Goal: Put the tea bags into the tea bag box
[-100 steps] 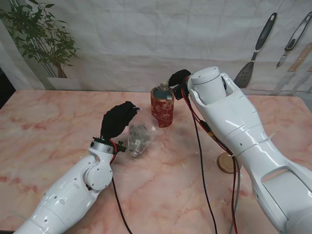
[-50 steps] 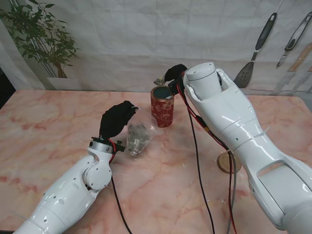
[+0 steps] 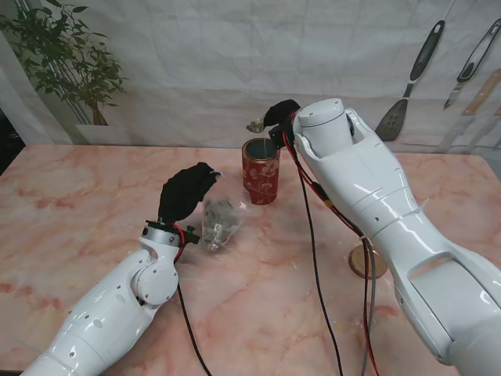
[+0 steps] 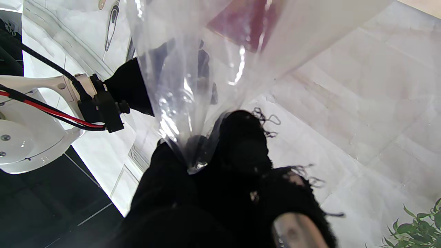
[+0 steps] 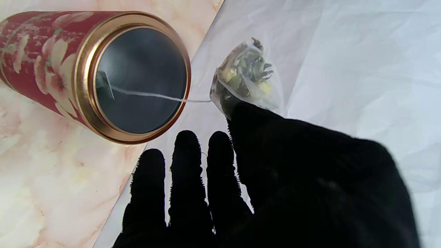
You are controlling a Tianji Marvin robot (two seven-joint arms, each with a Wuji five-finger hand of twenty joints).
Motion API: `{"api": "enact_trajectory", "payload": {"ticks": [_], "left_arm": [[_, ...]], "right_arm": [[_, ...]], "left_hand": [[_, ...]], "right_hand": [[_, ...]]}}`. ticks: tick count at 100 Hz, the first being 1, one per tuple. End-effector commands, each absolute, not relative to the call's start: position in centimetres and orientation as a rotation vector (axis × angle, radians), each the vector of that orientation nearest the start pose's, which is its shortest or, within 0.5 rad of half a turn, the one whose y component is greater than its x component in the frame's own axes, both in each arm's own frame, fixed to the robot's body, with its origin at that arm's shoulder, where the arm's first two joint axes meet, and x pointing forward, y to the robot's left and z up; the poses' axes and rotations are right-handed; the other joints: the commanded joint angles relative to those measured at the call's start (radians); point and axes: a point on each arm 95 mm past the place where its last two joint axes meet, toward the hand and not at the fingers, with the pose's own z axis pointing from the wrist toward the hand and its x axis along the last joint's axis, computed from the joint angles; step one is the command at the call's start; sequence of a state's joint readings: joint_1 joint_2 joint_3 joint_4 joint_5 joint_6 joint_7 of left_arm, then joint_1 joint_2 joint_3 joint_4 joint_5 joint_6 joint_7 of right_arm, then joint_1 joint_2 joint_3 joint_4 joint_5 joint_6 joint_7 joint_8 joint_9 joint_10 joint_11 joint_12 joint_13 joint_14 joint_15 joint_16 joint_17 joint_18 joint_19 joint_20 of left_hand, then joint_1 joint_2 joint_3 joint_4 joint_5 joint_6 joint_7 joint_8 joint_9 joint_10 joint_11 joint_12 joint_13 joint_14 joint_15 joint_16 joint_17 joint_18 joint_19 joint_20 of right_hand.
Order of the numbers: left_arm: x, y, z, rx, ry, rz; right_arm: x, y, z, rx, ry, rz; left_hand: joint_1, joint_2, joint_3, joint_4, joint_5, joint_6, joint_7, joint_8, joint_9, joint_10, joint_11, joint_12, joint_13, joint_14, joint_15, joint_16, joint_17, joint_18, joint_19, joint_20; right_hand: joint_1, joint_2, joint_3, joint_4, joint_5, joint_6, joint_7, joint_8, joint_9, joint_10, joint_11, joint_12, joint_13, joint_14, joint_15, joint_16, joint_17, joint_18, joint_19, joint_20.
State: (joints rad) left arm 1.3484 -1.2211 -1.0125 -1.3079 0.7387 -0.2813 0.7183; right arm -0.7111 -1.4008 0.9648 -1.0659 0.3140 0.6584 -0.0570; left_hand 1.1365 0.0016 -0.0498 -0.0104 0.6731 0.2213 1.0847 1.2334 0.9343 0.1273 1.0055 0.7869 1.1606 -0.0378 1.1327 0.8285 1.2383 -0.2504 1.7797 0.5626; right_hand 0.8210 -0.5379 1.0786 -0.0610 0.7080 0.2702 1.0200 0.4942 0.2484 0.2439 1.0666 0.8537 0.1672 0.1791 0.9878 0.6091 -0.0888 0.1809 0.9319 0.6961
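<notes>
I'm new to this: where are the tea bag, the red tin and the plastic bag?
tea bag (image 5: 246, 77), right wrist view, mesh pouch.
red tin (image 3: 260, 174), stand view, side wall.
plastic bag (image 3: 221, 222), stand view, middle.

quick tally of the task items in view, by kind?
Red tea tin: 1
Tea bag held in right hand, over the tin: 1
Clear plastic bag pinched by left hand, contents not countable: 1
Round tan disc on table: 1
Total: 4
</notes>
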Motion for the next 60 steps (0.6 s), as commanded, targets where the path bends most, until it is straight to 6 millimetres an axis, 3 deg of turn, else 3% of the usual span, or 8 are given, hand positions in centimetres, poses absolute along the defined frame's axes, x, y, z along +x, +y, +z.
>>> {"api": "enact_trajectory", "payload": {"ticks": [1, 37, 51, 60], "left_arm": [[43.3, -5.3, -30.1, -1.025, 0.847, -2.162], [43.4, -5.6, -30.2, -1.025, 0.851, -2.167], [43.4, -5.6, -30.2, -1.026, 0.850, -2.168], [43.4, -5.6, -30.2, -1.026, 0.851, -2.168]], "right_arm": [[59.5, 9.6, -18.2, -2.631, -0.678, -1.668], [59.3, 8.0, -19.1, -2.716, -0.726, -1.576], [59.2, 7.6, -19.1, -2.737, -0.766, -1.556], [59.2, 7.4, -19.0, -2.736, -0.814, -1.541]], "left_hand": [[0.058, 0.044, 0.063, 0.042, 0.092, 0.147, 0.135, 0.021, 0.118, -0.156, 0.192, 0.020, 0.109, 0.169, 0.304, 0.001, -0.127, -0.086, 0.271, -0.008], [0.058, 0.044, 0.063, 0.042, 0.092, 0.146, 0.136, 0.021, 0.119, -0.156, 0.193, 0.020, 0.109, 0.167, 0.305, 0.001, -0.126, -0.088, 0.271, -0.008], [0.058, 0.044, 0.063, 0.042, 0.092, 0.146, 0.136, 0.022, 0.119, -0.156, 0.193, 0.020, 0.109, 0.170, 0.305, 0.001, -0.126, -0.088, 0.271, -0.008], [0.059, 0.043, 0.063, 0.042, 0.092, 0.146, 0.135, 0.022, 0.119, -0.156, 0.193, 0.020, 0.109, 0.169, 0.305, 0.001, -0.126, -0.087, 0.272, -0.008]], "right_hand": [[0.010, 0.000, -0.018, 0.003, 0.022, -0.025, 0.047, -0.004, 0.010, -0.013, 0.028, 0.011, 0.008, -0.008, 0.024, 0.010, -0.001, -0.017, 0.023, -0.002], [0.011, -0.001, -0.049, -0.012, -0.010, -0.034, 0.042, -0.058, -0.023, -0.022, 0.023, 0.011, -0.010, -0.016, 0.020, 0.009, -0.004, -0.026, 0.015, -0.010], [0.007, -0.031, -0.083, -0.020, -0.074, -0.067, 0.039, -0.074, -0.061, -0.032, 0.016, 0.007, -0.029, -0.023, 0.019, 0.009, -0.006, -0.033, -0.003, -0.018], [-0.054, -0.063, -0.148, -0.031, -0.151, -0.102, 0.024, -0.070, -0.081, -0.032, 0.013, 0.007, -0.042, -0.025, 0.015, 0.009, -0.007, -0.033, -0.018, -0.021]]}}
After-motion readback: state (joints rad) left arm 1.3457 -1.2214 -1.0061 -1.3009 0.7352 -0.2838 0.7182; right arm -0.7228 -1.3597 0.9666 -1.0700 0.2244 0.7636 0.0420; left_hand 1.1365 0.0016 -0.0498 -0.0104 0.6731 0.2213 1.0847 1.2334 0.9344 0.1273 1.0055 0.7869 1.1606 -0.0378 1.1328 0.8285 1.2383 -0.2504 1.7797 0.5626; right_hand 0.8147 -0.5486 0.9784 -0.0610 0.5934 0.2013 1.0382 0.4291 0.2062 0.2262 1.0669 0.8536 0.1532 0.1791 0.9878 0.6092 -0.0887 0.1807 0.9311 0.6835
